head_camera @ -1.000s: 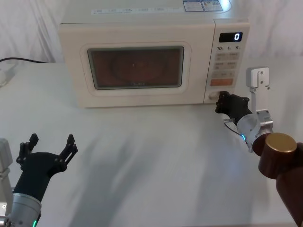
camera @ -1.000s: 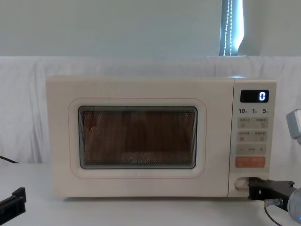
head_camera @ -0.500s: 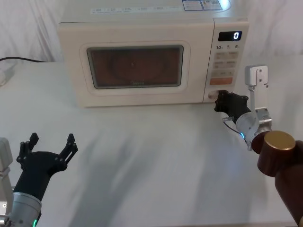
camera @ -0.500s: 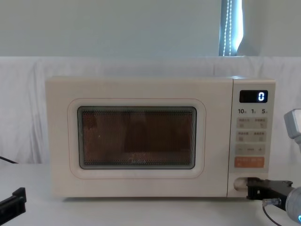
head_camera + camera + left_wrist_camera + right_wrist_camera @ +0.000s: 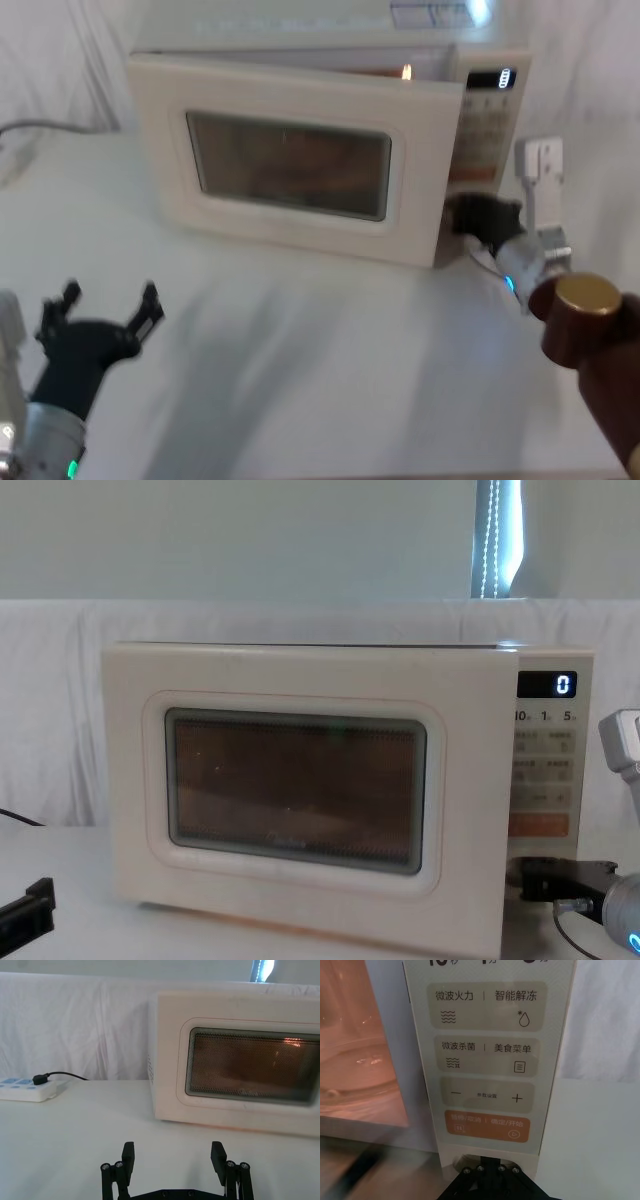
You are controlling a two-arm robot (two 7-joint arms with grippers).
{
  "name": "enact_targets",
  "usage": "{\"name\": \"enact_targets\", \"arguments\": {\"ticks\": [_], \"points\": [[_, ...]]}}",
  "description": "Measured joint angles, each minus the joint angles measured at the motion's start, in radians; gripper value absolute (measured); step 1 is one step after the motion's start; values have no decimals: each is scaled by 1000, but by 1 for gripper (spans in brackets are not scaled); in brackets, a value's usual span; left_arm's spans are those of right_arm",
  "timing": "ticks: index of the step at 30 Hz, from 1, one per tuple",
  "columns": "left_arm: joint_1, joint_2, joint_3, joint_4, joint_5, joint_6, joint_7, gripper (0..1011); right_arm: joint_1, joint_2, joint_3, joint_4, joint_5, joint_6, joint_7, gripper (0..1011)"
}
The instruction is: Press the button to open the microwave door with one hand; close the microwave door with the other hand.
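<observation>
Now the microwave door (image 5: 300,165) stands ajar, its free edge swung out toward me on the control-panel side, hinge on my left, with the cavity light glowing through the gap at the top. My right claw (image 5: 478,219) sits at the foot of the control panel (image 5: 487,1060), tip against the button (image 5: 487,1165); from the right wrist view I see the tip at the cream pill below the orange key (image 5: 487,1127), but I cannot tell whether its fingers are parted or clenched. I judge the opening half done, and pulling the door fully open is what remains.

My left claw (image 5: 98,325) hovers low over the table (image 5: 320,370), released, fingers (image 5: 218,1157) spread wide and holding nothing, well apart from the door and nearer my body. The door lies ahead of it and to its right, its long axis running across my view. I judge the left arm must travel forward and rightward to reach the outswung free edge, which lies on the far side from it, nearer the right claw.
</observation>
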Motion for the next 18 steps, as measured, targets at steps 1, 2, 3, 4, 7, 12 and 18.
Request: {"name": "enact_targets", "arguments": {"ticks": [1,2,3,4,7,12,18], "points": [[0,0,0,0,0,0,0,1001,0,0,0,1,0,0,0,0],[0,0,0,0,0,0,0,1001,1,0,0,1,0,0,0,0],[0,0,0,0,0,0,0,1001,1,0,0,2,0,0,0,0],[0,0,0,0,0,0,0,1001,1,0,0,2,-1,0,0,0],[0,0,0,0,0,0,0,1001,2,0,2,1,-1,0,0,0],[0,0,0,0,0,0,0,1001,-11,1,3,-22,-1,12,-2,0],[0,0,0,0,0,0,0,1001,-62,5,5,-103,0,48,-8,0]]}}
